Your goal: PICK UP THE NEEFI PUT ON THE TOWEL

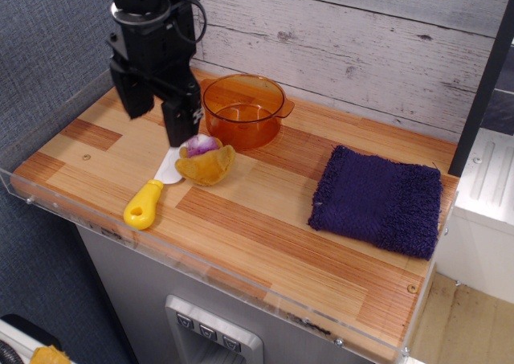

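Observation:
The neefi (pixel 151 194) is a toy knife with a yellow handle and a white blade. It lies on the wooden table near the front left, blade pointing to the back. The towel (pixel 377 198) is a fuzzy dark purple square lying flat at the right. My gripper (pixel 154 123) hangs open above the table, behind the knife's blade, with nothing between its black fingers. The right finger (pixel 178 123) is just above the blade tip.
A tan lump topped with purple (pixel 205 160) sits right beside the knife blade. A clear orange pot (pixel 243 108) stands behind it. A clear plastic rim (pixel 241 277) runs along the table's front edge. A grey plank wall is at the back.

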Motion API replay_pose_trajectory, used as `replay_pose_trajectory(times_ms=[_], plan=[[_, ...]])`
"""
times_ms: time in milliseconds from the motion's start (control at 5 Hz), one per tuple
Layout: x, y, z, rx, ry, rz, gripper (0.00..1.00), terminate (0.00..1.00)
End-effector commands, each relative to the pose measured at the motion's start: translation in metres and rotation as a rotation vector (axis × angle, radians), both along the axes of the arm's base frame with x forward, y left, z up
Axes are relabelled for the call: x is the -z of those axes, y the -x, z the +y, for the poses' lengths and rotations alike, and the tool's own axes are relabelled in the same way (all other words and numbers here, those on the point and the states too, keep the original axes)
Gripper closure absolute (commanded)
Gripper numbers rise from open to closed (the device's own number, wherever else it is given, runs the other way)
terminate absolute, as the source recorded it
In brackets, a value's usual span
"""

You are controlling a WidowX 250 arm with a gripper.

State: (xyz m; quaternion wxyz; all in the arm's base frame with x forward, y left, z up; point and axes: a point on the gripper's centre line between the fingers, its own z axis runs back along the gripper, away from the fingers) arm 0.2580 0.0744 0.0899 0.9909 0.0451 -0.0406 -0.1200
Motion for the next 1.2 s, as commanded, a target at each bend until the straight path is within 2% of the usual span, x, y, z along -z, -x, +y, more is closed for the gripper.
replay_pose_trajectory(times_ms=[0, 200, 400, 800, 1000], plan=[[0.016, 0.038, -0.007, -0.084, 0.005, 0.129, 0.00, 0.00], [0.034, 0.045, 0.004, -0.168, -0.005, 0.226, 0.00, 0.00], [0.048, 0.047, 0.010, -0.273, 0.023, 0.258, 0.00, 0.00], [0.051, 0.042, 0.022, -0.492, -0.008, 0.225, 0.00, 0.00], [0.059, 0.034, 0.020, -0.523, -0.042, 0.213, 0.00, 0.00]])
